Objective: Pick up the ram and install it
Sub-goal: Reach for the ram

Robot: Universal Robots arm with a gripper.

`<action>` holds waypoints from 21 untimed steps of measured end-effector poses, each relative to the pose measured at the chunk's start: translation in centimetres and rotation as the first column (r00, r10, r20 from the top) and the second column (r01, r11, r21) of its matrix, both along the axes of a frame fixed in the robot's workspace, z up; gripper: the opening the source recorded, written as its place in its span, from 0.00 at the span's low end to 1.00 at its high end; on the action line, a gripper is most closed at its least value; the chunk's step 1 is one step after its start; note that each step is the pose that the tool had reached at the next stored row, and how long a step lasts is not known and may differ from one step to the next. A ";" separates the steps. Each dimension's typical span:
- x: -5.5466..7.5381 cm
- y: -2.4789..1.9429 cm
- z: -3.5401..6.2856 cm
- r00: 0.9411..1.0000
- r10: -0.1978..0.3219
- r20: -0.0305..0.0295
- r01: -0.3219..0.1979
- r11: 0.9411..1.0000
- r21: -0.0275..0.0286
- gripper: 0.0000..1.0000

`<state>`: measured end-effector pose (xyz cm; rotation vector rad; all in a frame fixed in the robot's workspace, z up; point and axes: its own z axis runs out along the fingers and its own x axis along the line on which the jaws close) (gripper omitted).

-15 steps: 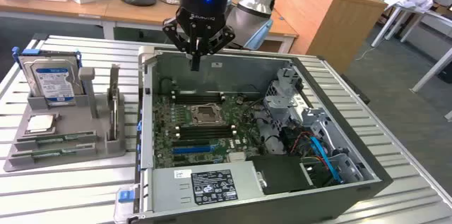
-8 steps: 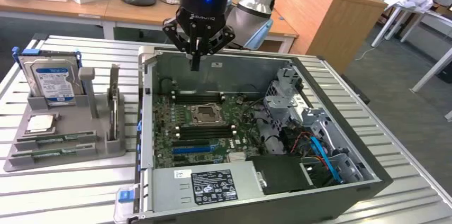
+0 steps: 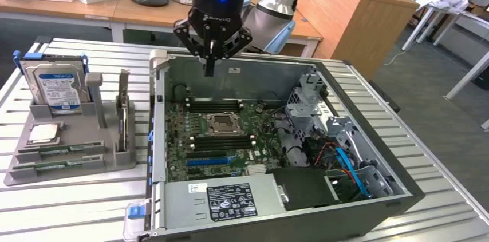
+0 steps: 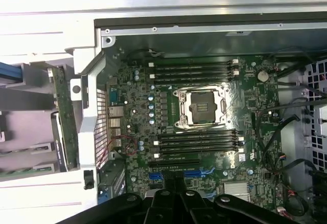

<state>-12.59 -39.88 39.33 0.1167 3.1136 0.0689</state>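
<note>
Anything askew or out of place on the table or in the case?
Nothing stands out: both green ram sticks lie flat in the grey holder tray, and the open black computer case lies flat.

1. We see an open computer case (image 3: 359,207) directly under the pincer (image 3: 208,69), lying on a slatted metal table (image 3: 68,213).
2. Below the pincer lies the green motherboard (image 4: 255,106), whose square processor socket (image 4: 200,107) sits between two banks of black memory slots (image 4: 194,70).
3. A labelled power supply (image 3: 221,199) fills the case end farthest from the pincer.
4. Well apart from the pincer, towards the exterior view's left, a grey holder (image 3: 114,159) carries an upright hard drive (image 3: 57,90) and a small square chip (image 3: 43,133).
</note>
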 end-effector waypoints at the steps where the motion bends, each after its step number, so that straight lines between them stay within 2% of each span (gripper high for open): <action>1: -0.1 0.00 0.00 1.000 0.000 0.000 0.000 1.000 0.000 0.10; 21: -2.5 0.00 0.00 1.000 0.000 0.000 0.000 1.000 0.000 0.10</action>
